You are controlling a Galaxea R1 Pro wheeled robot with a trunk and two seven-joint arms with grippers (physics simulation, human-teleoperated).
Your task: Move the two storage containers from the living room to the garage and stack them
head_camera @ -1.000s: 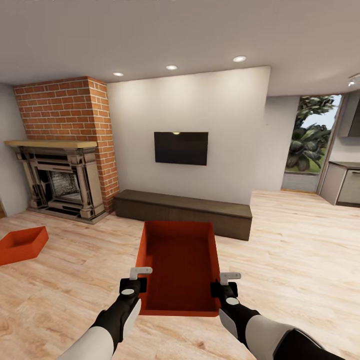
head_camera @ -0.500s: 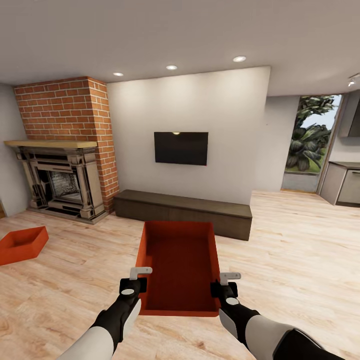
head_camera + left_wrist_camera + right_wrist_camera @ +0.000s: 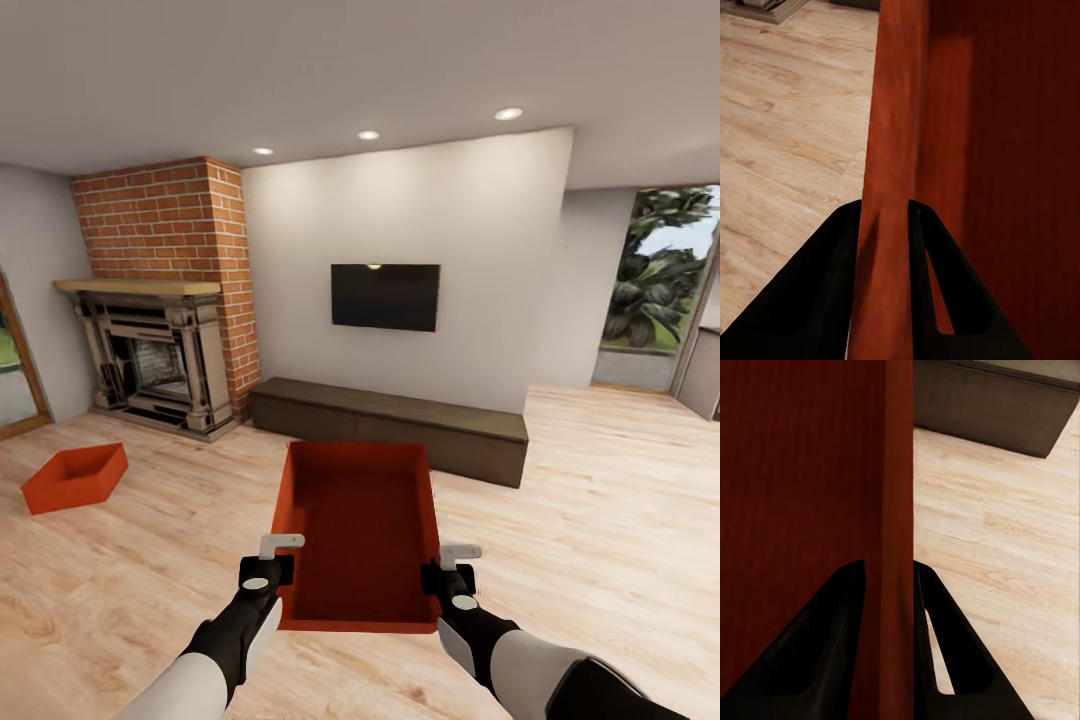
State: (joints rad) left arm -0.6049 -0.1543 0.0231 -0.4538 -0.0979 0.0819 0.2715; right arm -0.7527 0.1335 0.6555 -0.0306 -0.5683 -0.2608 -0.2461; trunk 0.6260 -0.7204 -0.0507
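I hold one orange-red storage container (image 3: 360, 535) in front of me above the light wood plank floor (image 3: 600, 520) of the living room. My left gripper (image 3: 277, 560) is shut on its left wall (image 3: 894, 150), both black fingers (image 3: 832, 285) pinching it. My right gripper (image 3: 447, 565) is shut on its right wall (image 3: 897, 510), fingers (image 3: 945, 652) on either side. The second storage container (image 3: 77, 478) lies on the planks at the left, in front of the red brick fireplace (image 3: 165, 300).
A long dark low cabinet (image 3: 390, 425) runs along the white wall under the black TV (image 3: 386, 296), just beyond the held box. A glass door (image 3: 655, 290) with greenery is at the far right. Another door frame (image 3: 20, 365) stands at the left edge.
The whole picture has shifted right, so the camera turned left: the fireplace, TV and floor container sit further right. The held container and both grippers keep their place.
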